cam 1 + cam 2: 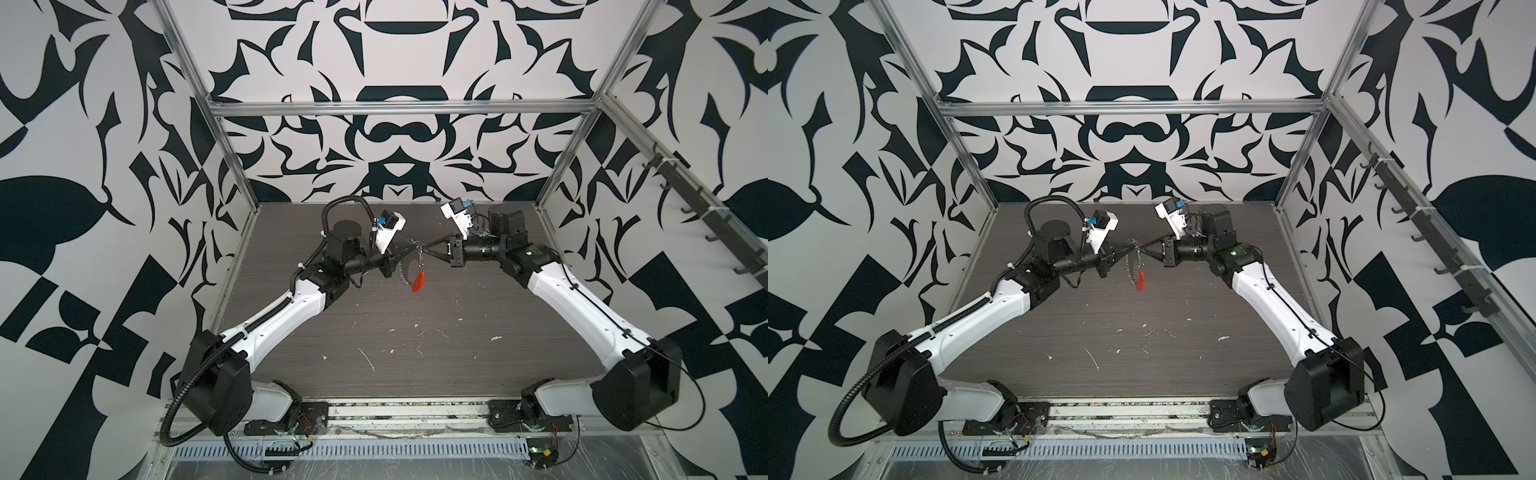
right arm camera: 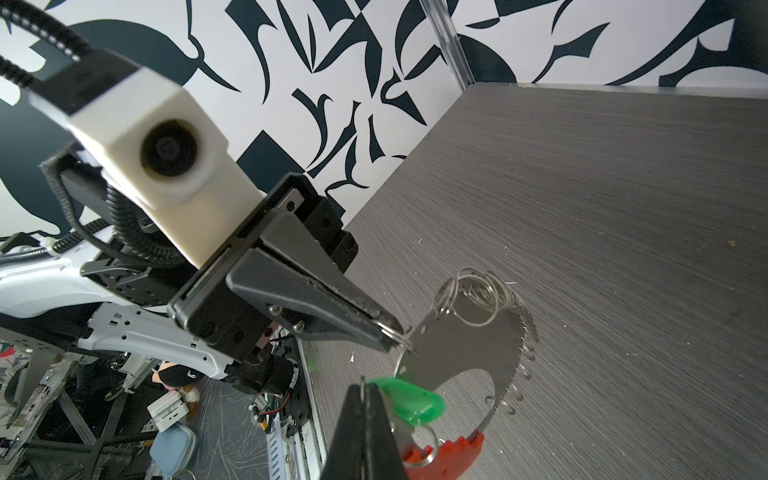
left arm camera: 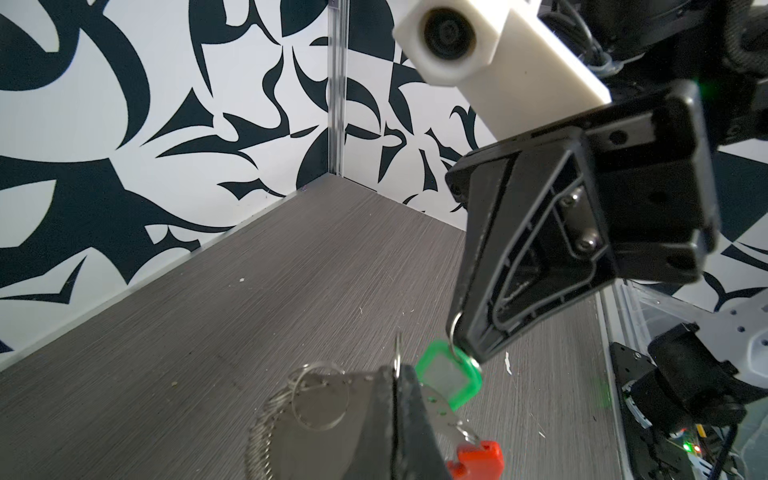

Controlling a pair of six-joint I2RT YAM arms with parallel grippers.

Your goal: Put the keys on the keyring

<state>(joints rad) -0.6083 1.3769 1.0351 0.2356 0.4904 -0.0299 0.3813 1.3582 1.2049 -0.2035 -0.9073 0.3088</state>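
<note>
Both grippers meet tip to tip in mid-air over the far middle of the table. The keyring (image 2: 465, 345) is a curved flat metal band edged with several small rings, with a red plastic segment (image 2: 449, 457) at its lower end. It hangs below the tips in both top views (image 1: 405, 274) (image 1: 1133, 270). My left gripper (image 3: 397, 374) (image 1: 415, 248) is shut on a small ring at the band's upper end. The keys, a small green tag (image 3: 449, 378) (image 2: 411, 401), lie against the band. My right gripper (image 2: 365, 386) (image 1: 424, 248) is shut on the tag's thin wire ring.
The grey wood-grain table (image 1: 395, 332) carries small white flecks. Metal frame posts (image 1: 232, 166) and patterned walls close it in on three sides. A metal rail (image 1: 395, 409) with both arm bases runs along the front edge. A hook rail (image 1: 706, 216) lines the right wall.
</note>
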